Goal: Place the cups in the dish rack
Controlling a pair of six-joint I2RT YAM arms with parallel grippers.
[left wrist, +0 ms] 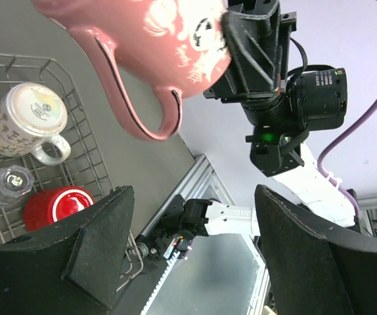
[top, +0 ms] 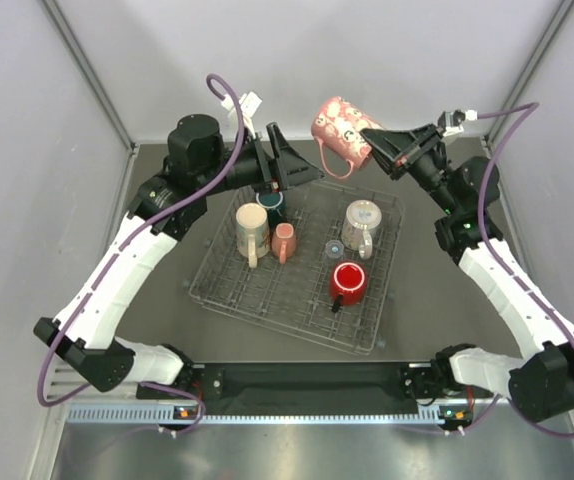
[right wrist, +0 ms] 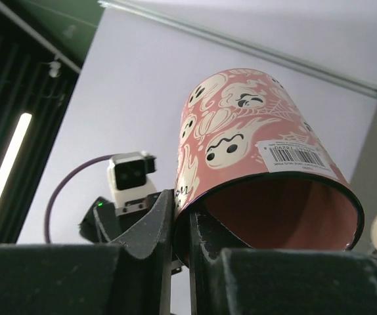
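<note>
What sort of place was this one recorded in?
Likely a lab robot cell, not a kitchen: plain pale walls enclose a dark table, with an aluminium rail along its near edge.

Your right gripper [right wrist: 180, 220] pinches the rim wall of a pink ghost-patterned mug [right wrist: 254, 144] between its dark fingers. The mug's mouth tilts toward the lens, with a white barcode label [right wrist: 295, 155] near the rim. Behind it, a white camera block [right wrist: 131, 176] trails a purple cable [right wrist: 60, 193].
</note>
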